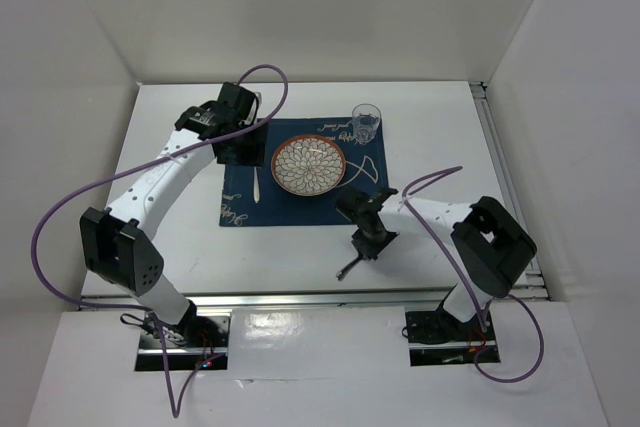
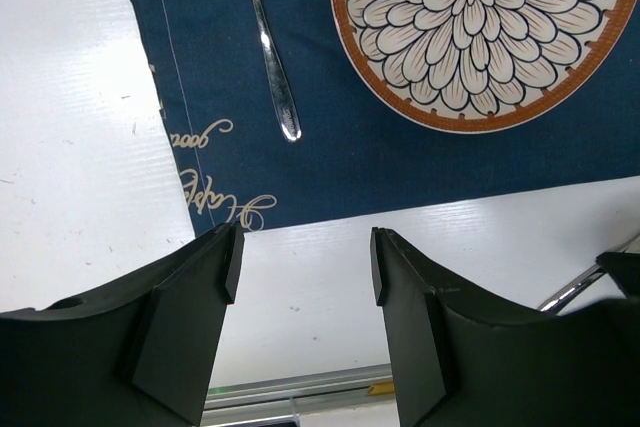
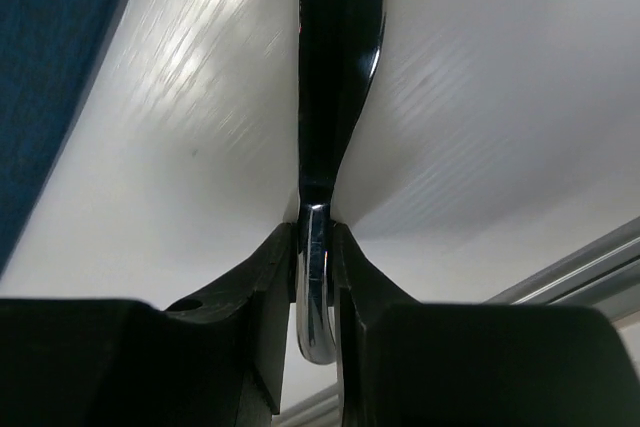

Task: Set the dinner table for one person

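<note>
The white dinner table point(image 1: 290, 257) carries a dark blue placemat point(image 1: 300, 209) with a floral plate point(image 1: 309, 165) on it. A clear glass point(image 1: 366, 123) stands at the mat's far right corner. A silver utensil point(image 1: 256, 184) lies on the mat left of the plate; it also shows in the left wrist view point(image 2: 273, 72). My left gripper point(image 1: 239, 150) hovers open and empty over the mat's left part. My right gripper point(image 1: 369, 243) is shut on the handle of a second silver utensil point(image 3: 335, 67), low over the bare table in front of the mat's near edge, toward its right end.
White walls enclose the table on the left, back and right. A metal rail point(image 1: 300, 297) runs along the near edge. Purple cables point(image 1: 60, 207) loop beside both arms. In the left wrist view the plate point(image 2: 480, 27) is upper right and the held utensil point(image 2: 570, 292) is at the right edge.
</note>
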Controlling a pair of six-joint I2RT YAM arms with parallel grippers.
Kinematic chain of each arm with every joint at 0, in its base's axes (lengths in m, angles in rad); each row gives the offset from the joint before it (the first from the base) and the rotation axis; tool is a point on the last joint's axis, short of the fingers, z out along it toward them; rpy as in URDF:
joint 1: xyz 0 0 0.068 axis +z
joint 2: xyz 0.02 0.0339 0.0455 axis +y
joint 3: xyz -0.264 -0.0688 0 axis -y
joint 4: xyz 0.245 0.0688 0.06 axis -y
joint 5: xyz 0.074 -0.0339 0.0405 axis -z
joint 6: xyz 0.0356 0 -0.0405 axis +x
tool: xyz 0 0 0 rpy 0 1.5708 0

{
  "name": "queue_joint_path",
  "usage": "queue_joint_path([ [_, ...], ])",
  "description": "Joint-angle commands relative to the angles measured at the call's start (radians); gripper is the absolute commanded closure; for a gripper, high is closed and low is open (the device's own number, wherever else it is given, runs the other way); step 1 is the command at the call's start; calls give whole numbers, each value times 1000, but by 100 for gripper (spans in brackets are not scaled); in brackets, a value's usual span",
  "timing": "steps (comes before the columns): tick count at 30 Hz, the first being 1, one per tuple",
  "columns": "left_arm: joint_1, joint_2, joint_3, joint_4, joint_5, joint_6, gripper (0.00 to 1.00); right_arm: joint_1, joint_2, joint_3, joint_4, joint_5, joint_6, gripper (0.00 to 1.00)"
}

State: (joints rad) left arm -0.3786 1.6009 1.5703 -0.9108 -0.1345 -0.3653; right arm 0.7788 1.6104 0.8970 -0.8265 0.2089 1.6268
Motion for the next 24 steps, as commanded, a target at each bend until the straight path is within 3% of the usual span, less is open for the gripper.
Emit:
queue_joint_path([
  [1, -2, -27, -3, 27, 7, 22, 29, -7, -16, -49, -118, 216, 38, 89],
  [10, -2, -36, -3, 36, 18, 22, 29, -7, -112, 48, -249, 374, -62, 89],
  [13, -2, -36, -3, 36, 18, 22, 29, -7, -122, 97, -194, 417, -207, 89],
  [18, -2, -36, 7, 27, 18, 22, 29, -16, -132, 174, -8, 438, -639, 89],
  [24, -2, -36, 16, 18, 9, 22, 29, -113, -38, 289, 179, 305, -1064, 89],
])
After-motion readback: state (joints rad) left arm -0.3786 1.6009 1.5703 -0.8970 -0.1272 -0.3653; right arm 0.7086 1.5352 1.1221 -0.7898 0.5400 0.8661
